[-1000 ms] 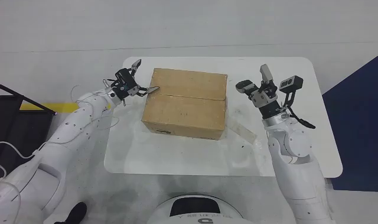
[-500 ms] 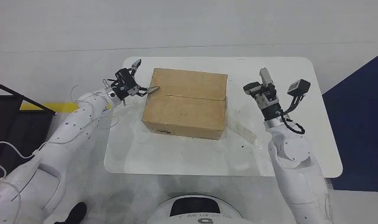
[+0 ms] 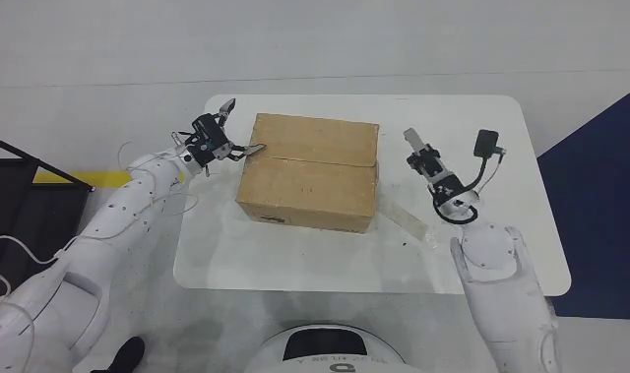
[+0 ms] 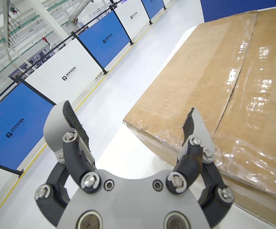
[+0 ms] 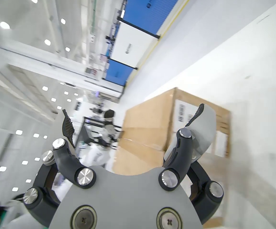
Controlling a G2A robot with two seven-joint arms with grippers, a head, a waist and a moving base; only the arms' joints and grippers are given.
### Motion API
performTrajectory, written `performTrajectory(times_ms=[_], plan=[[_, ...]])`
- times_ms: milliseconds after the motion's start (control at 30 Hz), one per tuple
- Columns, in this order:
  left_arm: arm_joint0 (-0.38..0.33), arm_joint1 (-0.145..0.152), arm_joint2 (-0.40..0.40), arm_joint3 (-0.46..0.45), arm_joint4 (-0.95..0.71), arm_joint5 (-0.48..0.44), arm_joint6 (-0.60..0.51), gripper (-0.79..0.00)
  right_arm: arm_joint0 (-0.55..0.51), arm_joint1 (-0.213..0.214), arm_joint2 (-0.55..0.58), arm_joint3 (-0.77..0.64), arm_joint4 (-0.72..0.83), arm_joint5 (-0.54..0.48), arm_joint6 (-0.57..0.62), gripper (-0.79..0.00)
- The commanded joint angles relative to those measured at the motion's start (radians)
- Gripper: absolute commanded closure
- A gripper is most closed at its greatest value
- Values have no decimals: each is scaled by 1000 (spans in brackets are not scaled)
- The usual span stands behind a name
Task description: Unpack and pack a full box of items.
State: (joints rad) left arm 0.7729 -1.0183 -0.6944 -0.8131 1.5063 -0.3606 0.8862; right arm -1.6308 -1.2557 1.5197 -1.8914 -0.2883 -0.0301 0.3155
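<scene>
Left gripper [image 3: 243, 127]: mine, spread wide, empty, at the box's [image 3: 310, 171] left end
Right gripper [image 3: 413, 142]: spread, empty, off its right end
Long axis: between my grippers
Nearer: left

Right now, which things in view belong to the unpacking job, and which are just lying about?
Job: box, closed and taped; left pincer, open by its corner; right pincer, open beside it.
Lying about: clear strip on the table; blue panel beside it.
</scene>
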Motion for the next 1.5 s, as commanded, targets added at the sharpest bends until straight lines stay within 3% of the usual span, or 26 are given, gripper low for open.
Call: performTrajectory(times_ms=[0, 133, 333, 500, 700, 1000, 1467], plan=[[0, 0, 0, 0, 0, 0, 0, -785, -17, 10, 10, -12, -149, 0, 60, -785], [0, 0, 0, 0, 0, 0, 0, -785, -51, 25, 25, -15, -351, 10, 130, -785], [0, 0, 0, 0, 0, 0, 0, -785, -48, 35, -39, 2, -604, 23, 218, -785], [0, 0, 0, 0, 0, 0, 0, -785, -35, 38, -107, 18, -687, -31, 273, -785], [0, 0, 0, 0, 0, 0, 0, -785, -4, 33, -134, 39, -662, -5, 234, -785], [0, 0, 0, 0, 0, 0, 0, -785, 115, 21, -179, 189, -538, -75, 153, -785], [0, 0, 0, 0, 0, 0, 0, -785, 181, -2, -200, 270, -411, -12, -63, -785]])
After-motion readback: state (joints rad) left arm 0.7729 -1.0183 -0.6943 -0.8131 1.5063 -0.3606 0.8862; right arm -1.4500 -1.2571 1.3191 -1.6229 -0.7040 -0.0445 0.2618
